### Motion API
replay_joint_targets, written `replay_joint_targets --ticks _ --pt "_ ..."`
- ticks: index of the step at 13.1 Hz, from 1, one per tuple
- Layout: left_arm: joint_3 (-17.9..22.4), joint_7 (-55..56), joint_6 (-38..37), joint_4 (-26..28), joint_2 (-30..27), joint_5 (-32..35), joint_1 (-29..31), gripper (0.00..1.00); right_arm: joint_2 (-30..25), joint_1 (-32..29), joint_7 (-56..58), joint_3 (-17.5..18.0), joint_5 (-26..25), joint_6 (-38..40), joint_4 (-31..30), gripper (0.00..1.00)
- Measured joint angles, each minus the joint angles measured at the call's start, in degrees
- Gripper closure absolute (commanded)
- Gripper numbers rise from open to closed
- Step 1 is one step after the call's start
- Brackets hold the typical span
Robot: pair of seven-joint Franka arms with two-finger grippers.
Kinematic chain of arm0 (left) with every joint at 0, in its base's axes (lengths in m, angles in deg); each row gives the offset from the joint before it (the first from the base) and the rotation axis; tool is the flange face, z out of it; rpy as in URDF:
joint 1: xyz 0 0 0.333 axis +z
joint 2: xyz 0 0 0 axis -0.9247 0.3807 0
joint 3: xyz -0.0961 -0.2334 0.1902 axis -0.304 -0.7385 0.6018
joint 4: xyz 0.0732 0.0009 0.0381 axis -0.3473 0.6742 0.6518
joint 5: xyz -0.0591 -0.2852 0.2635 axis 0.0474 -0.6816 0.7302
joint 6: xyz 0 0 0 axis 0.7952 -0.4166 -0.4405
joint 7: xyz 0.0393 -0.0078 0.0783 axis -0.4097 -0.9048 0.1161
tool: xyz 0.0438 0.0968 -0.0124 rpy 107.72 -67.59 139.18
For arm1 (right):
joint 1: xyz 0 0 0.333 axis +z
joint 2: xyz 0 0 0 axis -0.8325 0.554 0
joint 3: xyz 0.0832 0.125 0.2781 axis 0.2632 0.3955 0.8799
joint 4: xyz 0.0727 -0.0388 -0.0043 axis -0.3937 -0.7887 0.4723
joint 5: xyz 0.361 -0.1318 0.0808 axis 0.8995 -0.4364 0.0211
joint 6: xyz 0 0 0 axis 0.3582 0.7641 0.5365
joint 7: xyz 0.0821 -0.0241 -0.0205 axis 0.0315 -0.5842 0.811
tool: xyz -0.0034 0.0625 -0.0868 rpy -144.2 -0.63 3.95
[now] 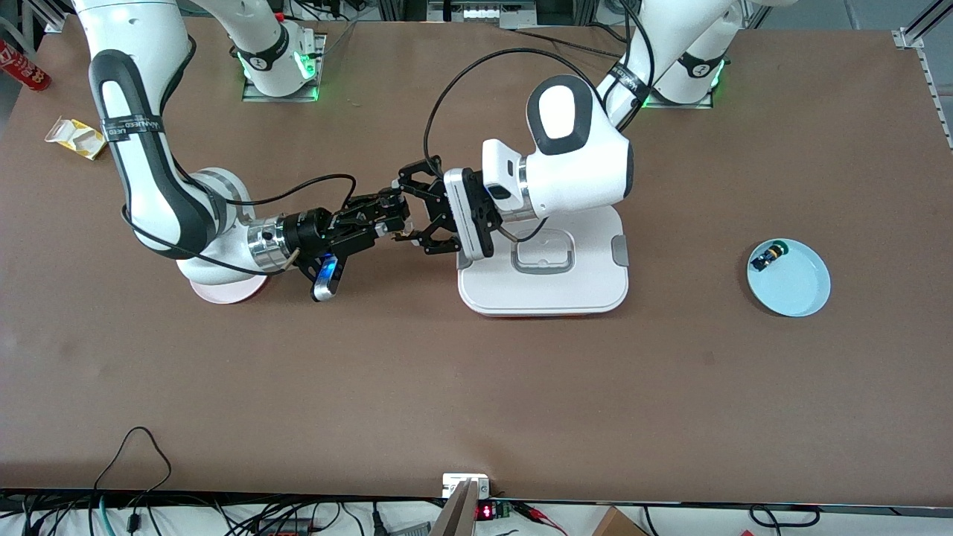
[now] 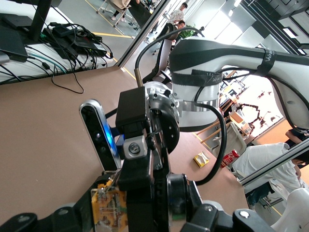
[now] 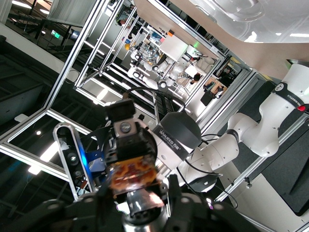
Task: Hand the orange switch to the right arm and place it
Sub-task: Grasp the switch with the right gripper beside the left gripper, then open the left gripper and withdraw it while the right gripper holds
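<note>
I see the left gripper (image 1: 418, 212) and right gripper (image 1: 394, 216) meeting tip to tip in the air beside the white lidded box (image 1: 546, 286). The left gripper's fingers are clamped on the orange switch (image 2: 107, 205), mostly hidden between them. The pink plate (image 1: 223, 292) is largely covered by the left arm.

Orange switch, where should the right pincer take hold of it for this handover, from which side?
Grip the end sticking out of the left pincer, coming in level from the right arm's end: the orange switch is held sideways in mid-air. The right pincer is closing on it there.
</note>
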Motion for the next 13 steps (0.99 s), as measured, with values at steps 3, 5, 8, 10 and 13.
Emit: replay_joint_targets --ticks 3,5,8,10,13 --pt "-0.12 -0.06 0.58 -0.05 0.01 -0.26 -0.4 0.76 -0.03 -0.48 0.64 0.02 -1.2 0.84 0.28 0.68" --pt "-0.13 -0.18 0.76 -0.09 0.02 -0.26 -0.52 0.0 -0.03 -0.58 0.8 0.04 -1.33 0.98 0.32 0.7" --pt "0.12 -0.54 0.75 -0.06 0.01 -0.26 -0.21 0.0 -0.03 -2.08 1.22 -0.16 -2.14 1.47 0.33 0.71" --pt "0.15 -0.67 0.66 -0.11 -0.07 -0.26 0.2 0.0 -0.04 -2.8 1.28 -0.19 -2.51 1.87 0.33 0.72" --pt "0.19 -0.74 -0.7 0.12 -1.98 -0.26 1.25 0.0 -0.1 -3.53 1.77 -0.2 -6.04 2.62 0.48 0.73"
